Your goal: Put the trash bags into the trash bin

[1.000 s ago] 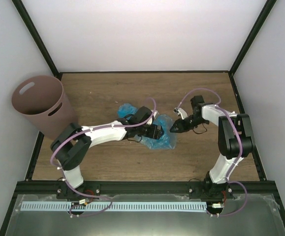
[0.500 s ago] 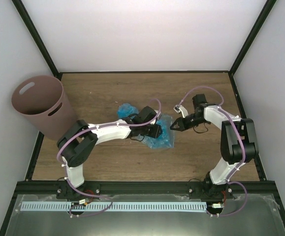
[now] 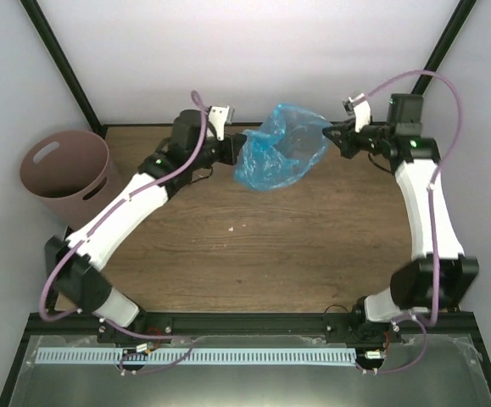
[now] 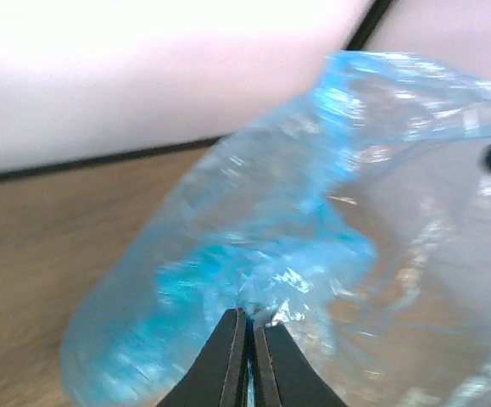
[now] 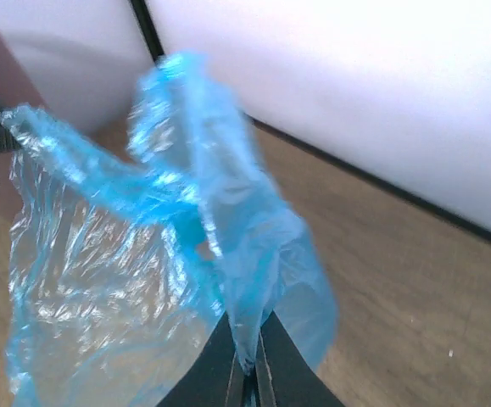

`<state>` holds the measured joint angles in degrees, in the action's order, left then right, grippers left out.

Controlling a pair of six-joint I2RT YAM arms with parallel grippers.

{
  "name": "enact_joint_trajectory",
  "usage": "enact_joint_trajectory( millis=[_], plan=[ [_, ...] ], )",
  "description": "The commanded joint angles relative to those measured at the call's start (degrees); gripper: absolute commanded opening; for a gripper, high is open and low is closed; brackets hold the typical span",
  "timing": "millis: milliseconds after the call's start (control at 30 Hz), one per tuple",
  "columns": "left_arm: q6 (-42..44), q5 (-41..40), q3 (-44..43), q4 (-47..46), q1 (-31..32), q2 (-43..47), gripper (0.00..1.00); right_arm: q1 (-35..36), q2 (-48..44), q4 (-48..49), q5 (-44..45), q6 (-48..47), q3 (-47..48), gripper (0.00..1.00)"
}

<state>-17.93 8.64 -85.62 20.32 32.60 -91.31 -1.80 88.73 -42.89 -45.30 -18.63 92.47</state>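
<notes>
You're looking at a thin, crinkly, translucent light-blue plastic bag (image 3: 272, 157) glinting glossy between smooth black fingers (image 4: 220, 365); beneath them, the brown wooden table (image 3: 313, 246) is showing matt grain.

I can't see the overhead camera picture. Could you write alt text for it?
A crinkly blue bag hangs stretched above a wooden table, pinched at one edge by the left gripper and at the other by the right gripper. A brown bin stands at the table's left side.
</notes>
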Motion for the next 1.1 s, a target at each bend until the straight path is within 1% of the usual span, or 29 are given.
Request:
enact_joint_trajectory(
  millis=[0, 100, 200, 267, 333, 467, 500, 533, 600, 633, 667, 767, 833, 900, 1000, 1067],
  plan=[
    [1.3, 4.2, 4.2, 0.2, 3.5, 7.8, 0.04, 0.0, -12.6, 8.1, -4.2, 1.5, -11.6, 0.01],
    [-1.7, 2.7, 19.0, -2.6, 5.3, 11.7, 0.04, 0.0, -16.5, 12.7, 1.0, -1.6, -27.6, 0.01],
    [-6.9, 2.4, 33.8, -5.3, 5.9, 13.2, 0.04, 0.0, -16.2, 12.4, 5.2, -7.1, -39.9, 0.01],
    [-8.8, 3.1, 39.4, -6.5, 7.0, 14.4, 0.04, 0.0, -16.6, 12.6, 7.2, -8.9, -45.1, 0.01],
    [-9.4, 1.6, 42.1, -6.7, 7.8, 16.5, 0.04, 0.0, -18.1, 12.8, 7.3, -9.5, -48.0, 0.01],
    [-8.0, -1.2, 42.4, -4.6, 7.9, 19.6, 0.04, 0.0, -21.0, 13.1, 2.9, -9.3, -50.1, 0.01],
    [-7.3, -1.8, 42.0, -3.6, 7.8, 19.9, 0.06, 0.0, -21.6, 13.0, 1.8, -9.3, -50.2, 0.01],
    [-6.6, -2.5, 41.4, -2.4, 7.8, 20.0, 0.12, 0.0, -22.0, 12.7, 0.9, -9.4, -50.0, 0.01],
    [-5.2, -3.9, 40.0, 0.8, 7.9, 20.3, 0.33, 0.0, -22.8, 12.2, -0.5, -9.5, -49.6, 0.01],
    [-4.2, -4.4, 39.3, 2.4, 7.9, 20.6, 0.41, 0.0, -23.3, 11.9, -1.3, -9.8, -49.5, 0.01],
    [-3.7, -5.0, 38.9, 3.6, 7.8, 21.2, 0.48, 0.0, -23.9, 11.6, -2.2, -9.9, -49.3, 0.01],
    [-2.3, -6.9, 38.2, 5.6, 7.9, 23.6, 0.60, 0.0, -25.4, 12.1, -4.3, -9.2, -49.1, 0.01],
    [-1.3, -6.8, 37.9, 5.7, 7.8, 25.2, 0.64, 0.0, -26.1, 12.3, -5.9, -8.8, -48.9, 0.01],
    [0.0, -4.5, 38.1, 4.4, 8.1, 25.8, 0.67, 0.0, -26.6, 13.1, -6.9, -7.9, -48.6, 0.01],
    [1.5, -2.5, 37.2, 3.7, 9.7, 23.3, 0.73, 0.0, -27.0, 13.7, -7.4, -6.5, -47.8, 0.01],
    [3.9, -4.6, 35.9, 4.2, 12.4, 20.2, 0.75, 0.0, -26.9, 14.0, -8.1, -6.1, -47.5, 0.01]
  ],
)
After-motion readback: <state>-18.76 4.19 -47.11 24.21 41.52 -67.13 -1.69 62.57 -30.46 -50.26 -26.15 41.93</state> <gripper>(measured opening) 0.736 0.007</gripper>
